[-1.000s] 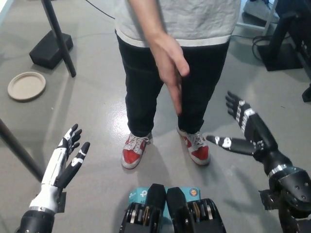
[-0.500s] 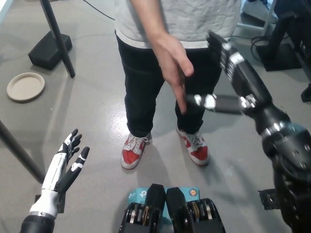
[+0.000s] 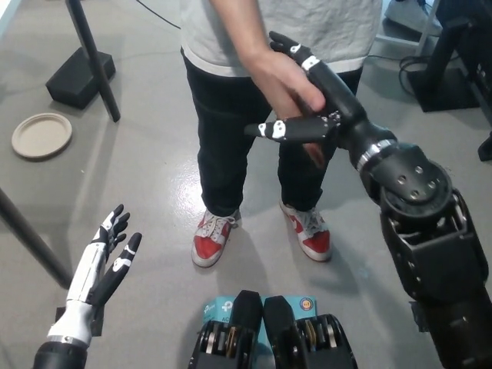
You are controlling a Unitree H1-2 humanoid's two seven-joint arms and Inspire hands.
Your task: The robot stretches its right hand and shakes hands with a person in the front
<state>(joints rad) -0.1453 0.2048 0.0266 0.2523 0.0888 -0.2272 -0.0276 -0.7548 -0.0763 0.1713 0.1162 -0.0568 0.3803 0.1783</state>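
While half a second ago the black right hand [image 3: 315, 100] was being held just right of the person's hand [image 3: 288, 92], it is now being pressed against it, palm to palm, in front of the person's grey shirt [image 3: 338, 27]. Its fingers are being kept spread rather than curled, with the thumb laid across beneath the person's palm, so no firm clasp is being made yet. The right arm is being extended further up and leftward than before. Well to the left of the person's hand, a shallow round dish [image 3: 41, 135] is lying on the floor, and nothing is being held in it. Below and left of the person's hand, the white left hand [image 3: 106, 257] is being rested open and empty, unchanged in place.
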